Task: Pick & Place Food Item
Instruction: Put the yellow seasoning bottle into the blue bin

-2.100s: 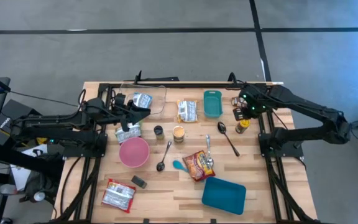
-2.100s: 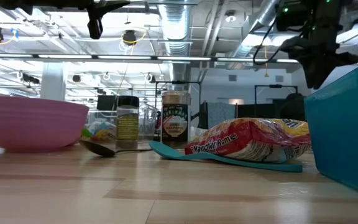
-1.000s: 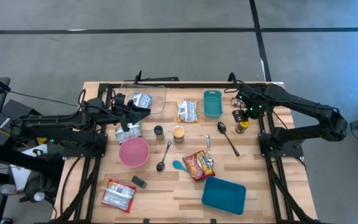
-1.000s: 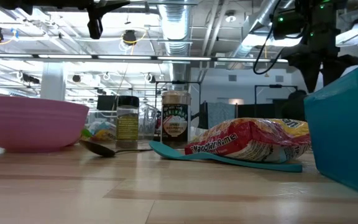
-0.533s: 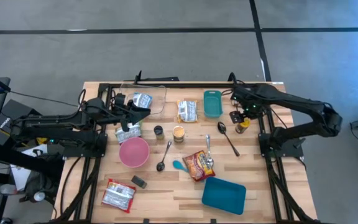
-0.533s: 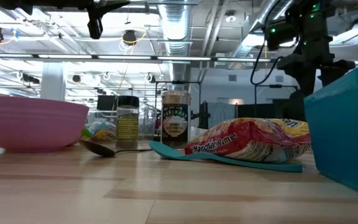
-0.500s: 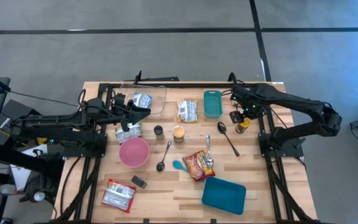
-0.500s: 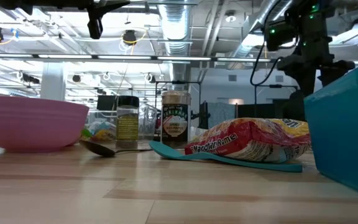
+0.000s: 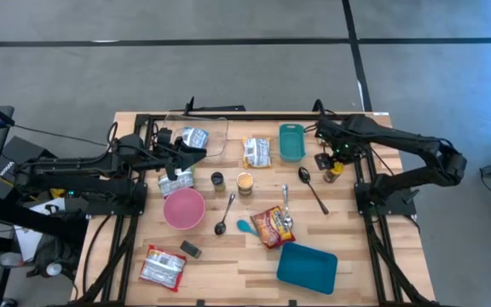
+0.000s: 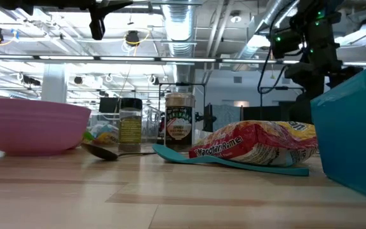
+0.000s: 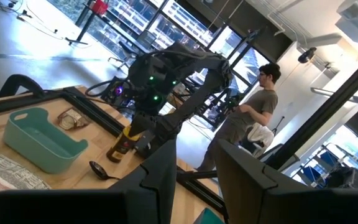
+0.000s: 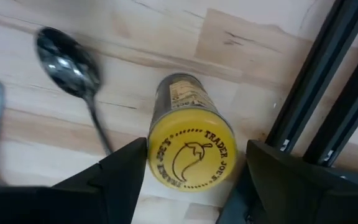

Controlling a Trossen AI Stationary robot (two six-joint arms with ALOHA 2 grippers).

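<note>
Here the wooden table [image 9: 228, 264] is crowded, and going from its left edge, the left gripper [image 9: 196, 150] waits above the back-left part, over a food packet [image 9: 194, 136] lying in a clear container [image 9: 216, 128]; its fingers [image 11: 160, 180] stand a narrow gap apart with nothing between them. In front of it lies another packet [image 9: 176, 182], then a pink bowl [image 9: 183, 208], and near the front-left corner a noodle packet [image 9: 163, 266] with a small dark block [image 9: 191, 249] just beside it. Toward the middle stand a dark-lidded jar [image 9: 217, 180] and an orange-lidded jar [image 9: 245, 183], with a spoon [image 9: 225, 215] in front of them and a flat packet [image 9: 257, 152] behind. A red ramen bag [image 9: 271, 226] lies near the centre with a teal spoon [image 9: 245, 227] touching its left side and a silver spoon across it. A small teal tray [image 9: 291, 141] sits toward the back edge, a large teal bin [image 9: 307, 266] near the front edge, and a dark spoon [image 9: 312, 188] between them. By the right edge stands the yellow-lidded spice jar [image 12: 190, 149], upright, beside the black frame rail [image 12: 328, 93]. The right gripper [image 12: 188, 177] hangs directly over it, fingers spread wide on either side of the lid, apart from it. A person [image 11: 253, 118] stands in the room beyond the table.
</note>
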